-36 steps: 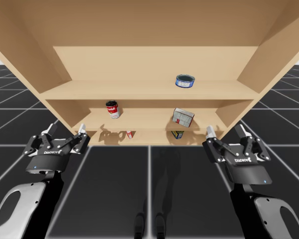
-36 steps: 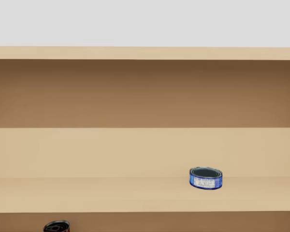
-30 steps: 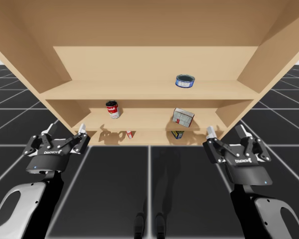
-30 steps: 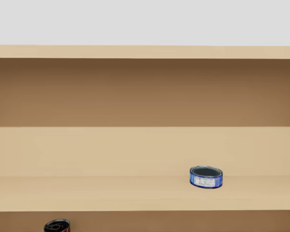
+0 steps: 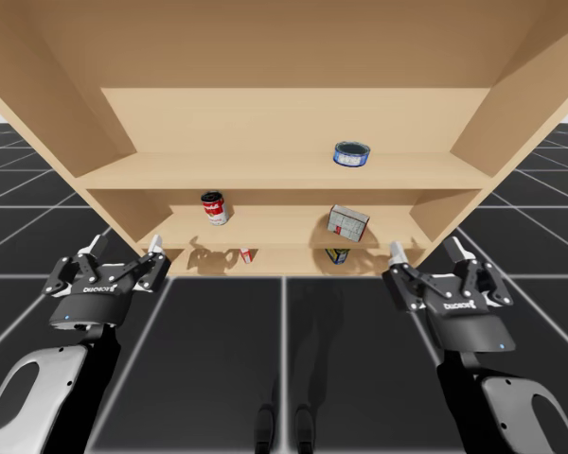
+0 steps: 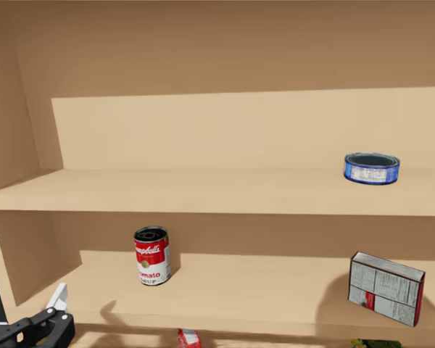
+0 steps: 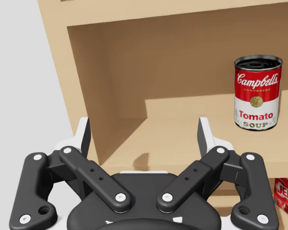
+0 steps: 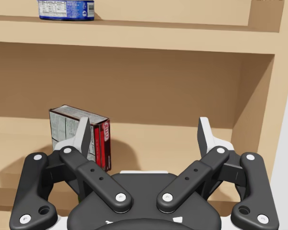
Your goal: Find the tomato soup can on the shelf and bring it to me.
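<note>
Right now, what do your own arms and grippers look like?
My left gripper and right gripper are black two-finger units with crossed link bars, pale rivets, white fingertips and small white lettering. The left forearm and right forearm wear light grey shells with dark oval openings.

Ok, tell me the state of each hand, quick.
Left hand: open, holding nothing.
Right hand: open, holding nothing.
</note>
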Controlling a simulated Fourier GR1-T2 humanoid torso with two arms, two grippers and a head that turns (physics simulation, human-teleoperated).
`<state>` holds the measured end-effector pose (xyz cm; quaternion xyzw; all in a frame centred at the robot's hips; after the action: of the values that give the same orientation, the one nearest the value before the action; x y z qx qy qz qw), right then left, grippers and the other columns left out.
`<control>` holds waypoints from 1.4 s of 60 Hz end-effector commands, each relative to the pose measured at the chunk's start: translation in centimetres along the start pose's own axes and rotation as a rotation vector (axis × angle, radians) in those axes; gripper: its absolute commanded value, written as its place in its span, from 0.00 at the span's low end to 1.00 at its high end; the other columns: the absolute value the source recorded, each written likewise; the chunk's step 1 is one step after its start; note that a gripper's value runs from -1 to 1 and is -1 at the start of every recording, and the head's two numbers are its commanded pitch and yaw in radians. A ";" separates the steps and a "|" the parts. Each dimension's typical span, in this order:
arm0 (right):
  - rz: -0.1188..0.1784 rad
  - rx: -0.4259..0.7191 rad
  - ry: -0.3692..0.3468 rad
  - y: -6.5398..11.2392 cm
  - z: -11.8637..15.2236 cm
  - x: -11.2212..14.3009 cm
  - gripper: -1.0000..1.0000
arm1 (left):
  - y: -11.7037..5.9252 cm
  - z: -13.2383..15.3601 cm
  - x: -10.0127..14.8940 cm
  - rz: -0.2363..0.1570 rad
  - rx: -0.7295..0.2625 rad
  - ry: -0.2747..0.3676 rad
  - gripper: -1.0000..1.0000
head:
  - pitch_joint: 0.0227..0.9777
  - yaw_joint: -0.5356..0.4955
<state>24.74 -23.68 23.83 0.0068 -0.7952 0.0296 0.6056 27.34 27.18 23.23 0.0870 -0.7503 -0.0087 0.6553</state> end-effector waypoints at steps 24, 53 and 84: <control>0.035 0.016 0.015 0.5 0.0 -0.4 0.00 | -0.9 0.8 1.1 0.050 -0.065 0.013 0.00 | 0.48 0.79; 0.050 -0.007 0.010 0.2 0.0 -0.8 0.00 | -6.8 0.8 6.8 0.144 -0.371 0.117 0.00 | 0.48 0.81; 0.066 -0.020 -0.001 -0.4 -0.2 -0.9 0.00 | -8.2 -6.4 3.2 0.183 -0.228 0.176 0.00 | 0.48 0.81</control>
<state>25.14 -23.91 23.02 -0.0235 -0.7947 0.0416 0.6051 32.16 18.86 27.00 -0.0630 -0.6958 -0.0430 0.7142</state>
